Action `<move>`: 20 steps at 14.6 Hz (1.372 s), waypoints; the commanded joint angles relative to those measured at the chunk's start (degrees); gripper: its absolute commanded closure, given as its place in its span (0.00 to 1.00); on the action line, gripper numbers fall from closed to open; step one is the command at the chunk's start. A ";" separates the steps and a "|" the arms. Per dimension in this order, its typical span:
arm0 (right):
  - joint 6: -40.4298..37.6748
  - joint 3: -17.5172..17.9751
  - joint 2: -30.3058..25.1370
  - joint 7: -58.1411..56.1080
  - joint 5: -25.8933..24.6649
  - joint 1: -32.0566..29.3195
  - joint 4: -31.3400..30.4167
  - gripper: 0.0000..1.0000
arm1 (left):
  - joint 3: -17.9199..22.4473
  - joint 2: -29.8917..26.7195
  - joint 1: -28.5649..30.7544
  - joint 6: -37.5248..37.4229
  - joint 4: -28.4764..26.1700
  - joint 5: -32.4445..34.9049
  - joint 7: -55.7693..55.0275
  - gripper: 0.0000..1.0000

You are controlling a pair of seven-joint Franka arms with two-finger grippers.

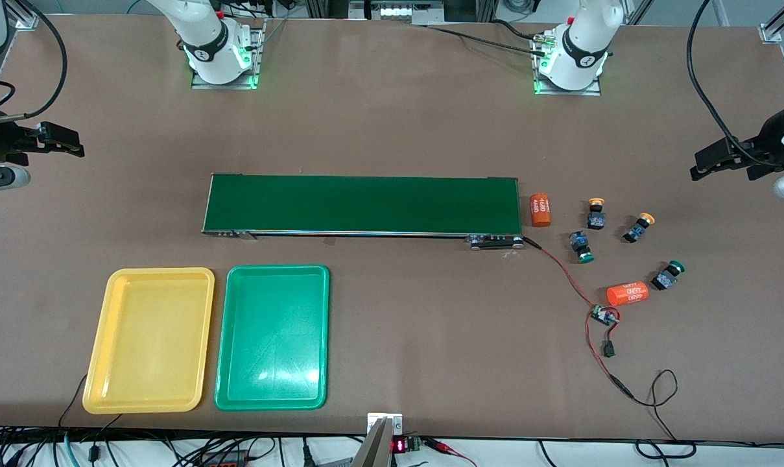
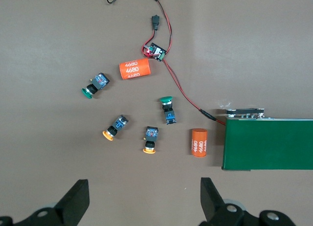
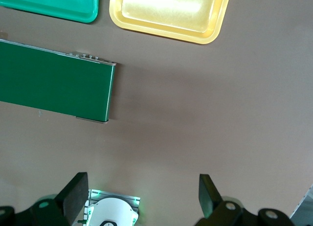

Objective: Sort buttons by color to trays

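Observation:
Four buttons lie beside the conveyor's end, toward the left arm's end of the table: two yellow-capped [image 1: 596,214] [image 1: 639,228] and two green-capped [image 1: 581,247] [image 1: 668,275]. The left wrist view shows the yellow ones [image 2: 115,127] [image 2: 150,139] and the green ones [image 2: 94,85] [image 2: 167,108]. The yellow tray [image 1: 148,340] and the green tray [image 1: 272,337] lie side by side, both empty; both show in the right wrist view [image 3: 171,13] [image 3: 49,3]. My left gripper [image 1: 698,165] [image 2: 145,201] is open and empty, up over bare table. My right gripper [image 1: 77,144] [image 3: 142,196] is open and empty over its end of the table.
A long dark-green conveyor belt [image 1: 362,204] lies mid-table, farther from the front camera than the trays. Two orange cylinders with white print [image 1: 540,210] [image 1: 627,294] lie among the buttons. A red-black cable with a small circuit board [image 1: 603,316] runs from the conveyor toward the table's front edge.

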 commanded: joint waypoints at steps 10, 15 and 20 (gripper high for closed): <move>8.89 0.13 2.42 0.91 1.59 0.54 -0.02 0.00 | -0.76 19.16 -3.78 0.77 3.77 0.58 -6.49 0.00; 8.54 0.13 2.25 1.00 1.60 0.54 -0.02 0.00 | -0.76 25.16 -3.34 10.06 -2.27 0.66 -5.53 0.00; 7.66 0.04 1.72 1.00 2.91 0.54 -0.02 0.00 | -0.93 26.38 -3.43 23.97 -13.98 0.58 -5.79 0.00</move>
